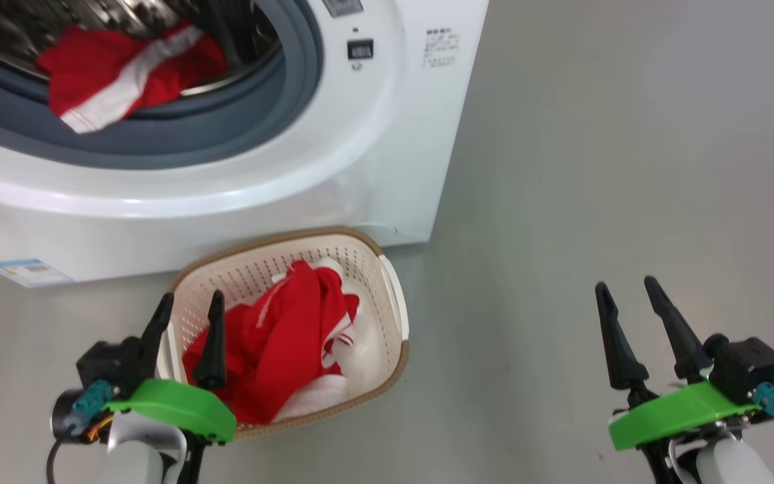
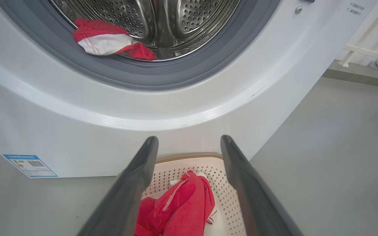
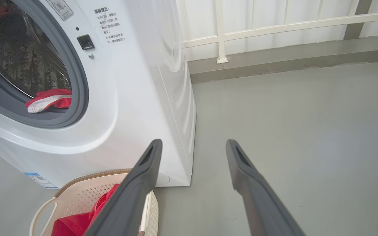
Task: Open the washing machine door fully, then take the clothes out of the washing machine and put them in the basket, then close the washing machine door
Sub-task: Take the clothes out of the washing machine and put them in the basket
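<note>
Left pincer (image 1: 192, 296) hangs spread wide and empty over the near-left rim of the basket (image 1: 397, 296). Right pincer (image 1: 625, 282), equally wide and empty, hovers above the floor (image 1: 562, 168), well apart. 1 red garment (image 1: 279, 336) lies heaped in the basket, just before the washing machine (image 1: 360, 161). Its other red garment (image 1: 118, 74) rests on the grey ring (image 1: 226, 134).

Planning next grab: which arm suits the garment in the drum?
Left. Left claw, open, sits over the basket, just below the drum garment; right claw is out over bare floor.
</note>
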`<state>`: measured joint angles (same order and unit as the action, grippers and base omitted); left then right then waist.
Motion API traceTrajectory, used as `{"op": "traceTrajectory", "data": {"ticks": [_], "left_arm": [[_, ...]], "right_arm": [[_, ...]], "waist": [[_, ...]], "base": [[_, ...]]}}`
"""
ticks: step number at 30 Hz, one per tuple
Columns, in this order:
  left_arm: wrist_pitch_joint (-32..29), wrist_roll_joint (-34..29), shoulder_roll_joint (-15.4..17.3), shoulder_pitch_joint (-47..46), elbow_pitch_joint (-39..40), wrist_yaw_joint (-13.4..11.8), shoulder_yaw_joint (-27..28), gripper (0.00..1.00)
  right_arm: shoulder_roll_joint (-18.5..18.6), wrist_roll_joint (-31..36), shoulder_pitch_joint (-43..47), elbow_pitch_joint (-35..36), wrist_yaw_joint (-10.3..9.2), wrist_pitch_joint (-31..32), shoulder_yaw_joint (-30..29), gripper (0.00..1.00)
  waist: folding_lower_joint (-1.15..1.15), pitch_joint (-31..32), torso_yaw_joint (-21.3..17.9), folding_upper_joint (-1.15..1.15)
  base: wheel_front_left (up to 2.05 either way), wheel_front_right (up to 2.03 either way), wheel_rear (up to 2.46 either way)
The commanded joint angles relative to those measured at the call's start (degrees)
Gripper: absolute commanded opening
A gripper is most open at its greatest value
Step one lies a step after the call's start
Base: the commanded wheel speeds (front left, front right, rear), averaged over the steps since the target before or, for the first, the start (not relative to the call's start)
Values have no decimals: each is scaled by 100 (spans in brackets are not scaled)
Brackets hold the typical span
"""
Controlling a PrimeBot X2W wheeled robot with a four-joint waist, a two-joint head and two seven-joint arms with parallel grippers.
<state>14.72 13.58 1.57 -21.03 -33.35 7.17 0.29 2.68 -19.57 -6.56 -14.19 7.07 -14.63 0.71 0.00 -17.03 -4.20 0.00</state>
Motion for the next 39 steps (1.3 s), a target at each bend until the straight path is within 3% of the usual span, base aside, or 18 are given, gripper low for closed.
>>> {"op": "traceTrajectory", "data": {"ticks": [1,22,39], "left_arm": [[28,-65,131,108,178,32,193,100],[28,-191,131,1344,1554,32,558,100],[28,13,131,1894,2081,31,642,100]], "right_arm": [[20,90,59,104,42,-37,107,100],[48,169,748,89,42,-37,-154,100],[38,177,921,137,42,-37,-294,100]], "waist": [[0,249,110,0],[0,985,222,0],[0,1021,209,0]], "base": [[0,0,0],[0,0,0],[0,0,0]]}}
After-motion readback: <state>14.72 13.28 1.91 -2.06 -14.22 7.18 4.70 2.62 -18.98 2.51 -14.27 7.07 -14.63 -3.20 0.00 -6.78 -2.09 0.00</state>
